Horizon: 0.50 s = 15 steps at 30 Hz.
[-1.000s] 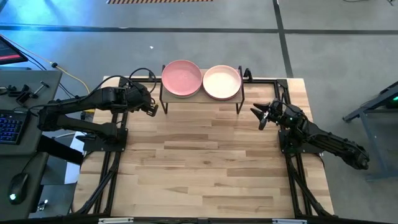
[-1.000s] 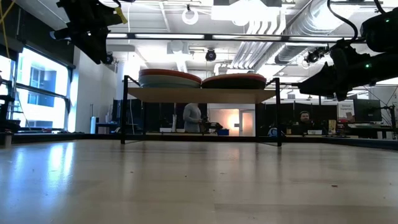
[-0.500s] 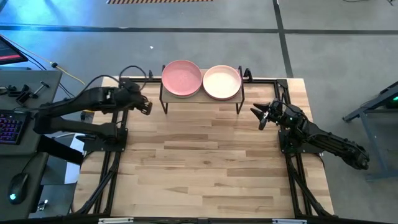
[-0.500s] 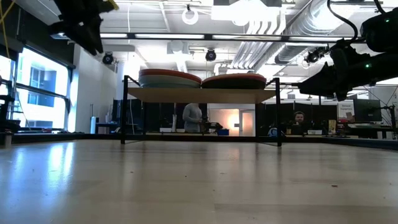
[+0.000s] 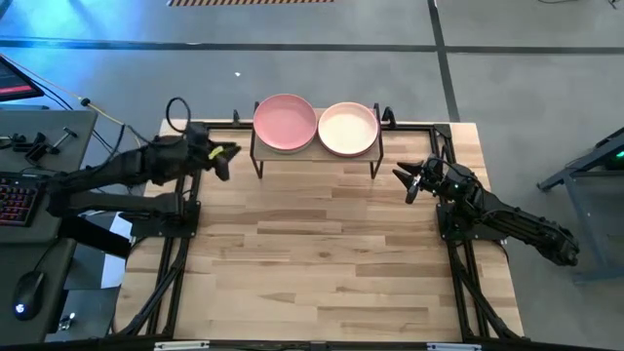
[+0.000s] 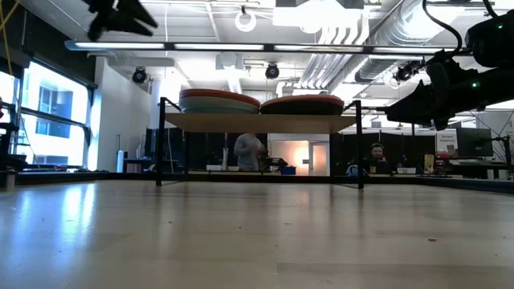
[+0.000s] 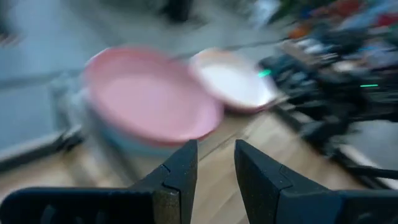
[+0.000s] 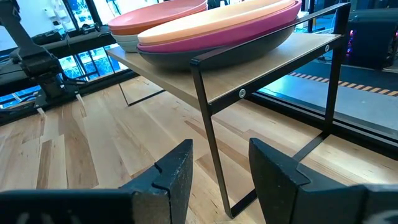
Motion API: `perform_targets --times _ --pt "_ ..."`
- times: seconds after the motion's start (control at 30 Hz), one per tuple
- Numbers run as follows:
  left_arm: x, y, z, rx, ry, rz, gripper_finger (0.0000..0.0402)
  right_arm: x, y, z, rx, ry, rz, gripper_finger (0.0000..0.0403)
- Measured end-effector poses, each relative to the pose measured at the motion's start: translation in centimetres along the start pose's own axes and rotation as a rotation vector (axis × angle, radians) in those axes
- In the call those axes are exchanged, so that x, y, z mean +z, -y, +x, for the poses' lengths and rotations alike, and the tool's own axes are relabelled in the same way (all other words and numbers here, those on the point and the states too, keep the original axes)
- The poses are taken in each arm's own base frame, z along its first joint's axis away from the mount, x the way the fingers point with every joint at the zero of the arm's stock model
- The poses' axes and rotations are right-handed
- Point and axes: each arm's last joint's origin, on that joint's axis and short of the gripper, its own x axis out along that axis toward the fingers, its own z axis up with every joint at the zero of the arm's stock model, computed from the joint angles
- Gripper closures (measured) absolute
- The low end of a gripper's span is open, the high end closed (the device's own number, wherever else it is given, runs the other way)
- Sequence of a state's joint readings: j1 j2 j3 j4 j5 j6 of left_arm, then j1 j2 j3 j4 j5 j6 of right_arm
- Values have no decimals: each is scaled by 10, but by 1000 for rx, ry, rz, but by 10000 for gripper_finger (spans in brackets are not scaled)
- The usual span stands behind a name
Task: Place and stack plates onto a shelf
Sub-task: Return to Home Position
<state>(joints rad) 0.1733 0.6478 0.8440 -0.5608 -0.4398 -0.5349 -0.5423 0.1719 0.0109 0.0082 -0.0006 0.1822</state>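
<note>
Drawing back since the earlier frame, the left gripper (image 5: pixel 222 162) is now sitting farther from the left end of the low shelf with a light wooden top and thin black metal legs (image 5: pixel 317 154), and in the low view it is riding higher; the right gripper (image 5: pixel 403 185) is showing no change of place.

Both sets of jaws are standing narrowly parted and are carrying nothing.

All visible plates are resting on the shelf in two stacks side by side. From above, a round pink matte plate (image 5: pixel 285 123) is topping the left stack and a round cream plate (image 5: pixel 348 129) is topping the right one. In the right wrist view, a magenta plate (image 8: pixel 236 34) and a dark grey plate (image 8: pixel 217 56) are lying beneath the cream one.

The shelf's long axis is running left to right along the far edge of the light wooden table (image 5: pixel 322 253). The left jaws are facing it from just off its left end, the right jaws from near its right front leg. Neither gripper is touching shelf or plates, so the stacking is appearing complete, and the left arm's withdrawal is likely calling only for motion away from the shelf's left leg.
</note>
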Motion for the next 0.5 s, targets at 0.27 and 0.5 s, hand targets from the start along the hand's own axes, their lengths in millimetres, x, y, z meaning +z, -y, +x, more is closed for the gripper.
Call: perform_targets --times 0.27,0.5 --pt "-36 -2 16 -330 299 128 306 0 0 0 0 0 0 265" --pt "-71 -13 23 -516 382 135 306 0 0 0 0 0 0 265"
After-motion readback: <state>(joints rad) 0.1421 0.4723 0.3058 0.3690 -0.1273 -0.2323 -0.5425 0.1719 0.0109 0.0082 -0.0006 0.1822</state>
